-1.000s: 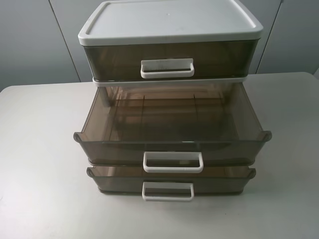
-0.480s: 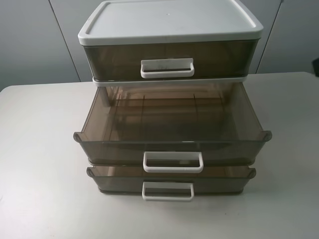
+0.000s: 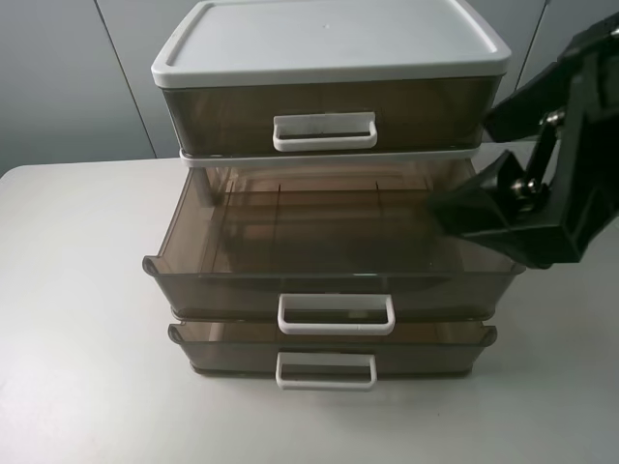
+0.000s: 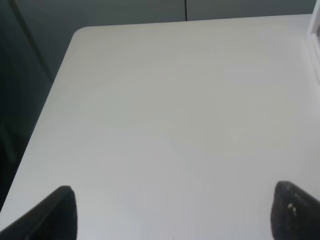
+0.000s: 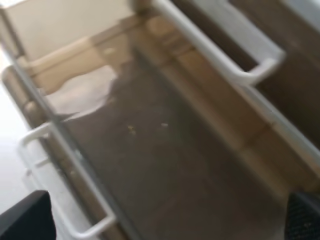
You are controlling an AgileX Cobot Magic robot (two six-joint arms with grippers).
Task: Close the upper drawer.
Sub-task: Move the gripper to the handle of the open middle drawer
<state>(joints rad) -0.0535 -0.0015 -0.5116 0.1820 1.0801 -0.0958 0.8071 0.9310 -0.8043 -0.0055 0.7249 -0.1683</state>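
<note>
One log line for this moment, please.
upper drawer: pulled out | right gripper: open, over its right side | left gripper: open, over table | closing: not yet done

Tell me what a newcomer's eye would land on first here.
First comes the upper drawer, pulled far out of the three-drawer unit at the middle of the high view and looking empty. Next is the black right claw, open, hanging by the drawer's right side. The left claw is open over the white table, away from the drawers.
</note>
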